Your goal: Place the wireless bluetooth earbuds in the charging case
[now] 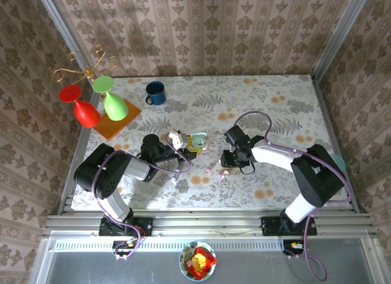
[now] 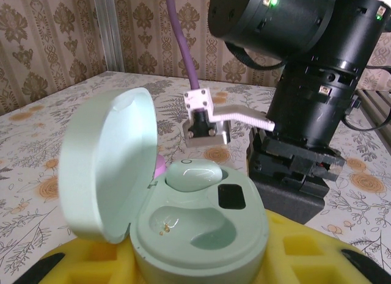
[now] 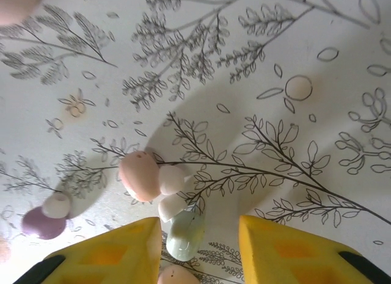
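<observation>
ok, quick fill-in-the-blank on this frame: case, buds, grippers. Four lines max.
1. The charging case, gripped by the left gripper, has its lid ____.
2. One slot holds a pale ____ earbud; the other is empty.
3. The right gripper, jaws apart, hovers above the loose earbuds on the table, holding ____.
4. The mug is ____.
Missing words: open; green; nothing; blue.

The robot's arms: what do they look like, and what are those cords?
Both the left arm and right arm have chunky black round joints with white links between. A purple cable loops along each. The fingers are blocky yellow wedges.
</observation>
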`<control>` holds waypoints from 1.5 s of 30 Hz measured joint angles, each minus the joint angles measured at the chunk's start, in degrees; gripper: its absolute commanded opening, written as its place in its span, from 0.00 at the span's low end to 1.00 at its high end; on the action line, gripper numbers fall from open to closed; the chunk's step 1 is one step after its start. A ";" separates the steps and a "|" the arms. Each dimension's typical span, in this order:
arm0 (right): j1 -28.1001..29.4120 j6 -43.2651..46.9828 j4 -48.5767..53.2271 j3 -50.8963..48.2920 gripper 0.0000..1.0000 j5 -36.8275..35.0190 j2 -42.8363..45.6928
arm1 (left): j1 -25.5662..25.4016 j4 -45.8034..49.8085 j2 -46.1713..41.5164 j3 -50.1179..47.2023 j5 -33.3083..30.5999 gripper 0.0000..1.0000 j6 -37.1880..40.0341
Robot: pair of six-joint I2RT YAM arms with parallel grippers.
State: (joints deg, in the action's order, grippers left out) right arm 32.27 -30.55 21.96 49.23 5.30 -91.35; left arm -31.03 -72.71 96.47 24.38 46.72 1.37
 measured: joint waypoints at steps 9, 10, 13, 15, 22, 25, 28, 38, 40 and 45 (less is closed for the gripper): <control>0.68 -0.20 -0.98 -1.79 0.38 0.33 2.73 | 0.00 0.00 0.00 0.00 0.00 0.21 0.00; 1.14 -0.28 -1.05 -1.79 0.37 0.37 3.15 | 0.00 0.00 0.00 0.00 0.00 0.21 0.00; 2.25 -0.37 -1.60 -1.77 0.36 0.66 3.91 | 0.02 0.00 0.00 0.00 -0.02 0.21 0.00; 2.58 -0.44 -1.53 -1.77 0.37 0.72 3.85 | 0.07 0.02 0.00 0.00 -0.02 0.21 0.00; 2.54 -1.86 -0.98 -1.79 0.45 -0.13 3.61 | 0.39 0.00 -0.33 0.00 -0.02 0.21 0.00; 2.54 -2.38 -1.16 -1.79 0.45 0.35 3.02 | 0.37 0.00 -0.33 0.00 0.00 0.21 0.00; 2.56 -2.71 -1.90 -1.79 0.45 1.64 1.38 | 0.37 0.00 -0.33 0.00 0.00 0.21 0.00; 4.59 -3.15 -3.87 -1.55 0.45 4.70 -0.52 | 0.39 0.00 -0.35 0.00 0.00 0.21 0.02; 5.16 -3.69 -4.20 -1.22 0.45 5.11 -1.25 | 0.39 0.02 -0.44 0.00 0.00 0.21 0.00; 6.82 -4.42 -5.38 -0.09 0.45 5.90 -2.73 | 0.48 -0.02 -0.87 -0.26 -0.07 0.21 0.02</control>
State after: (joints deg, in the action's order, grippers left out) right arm 39.09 -34.96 16.58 49.15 11.20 -94.08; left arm -30.55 -72.73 95.59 24.12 46.65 1.39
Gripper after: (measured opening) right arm 0.450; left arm 0.369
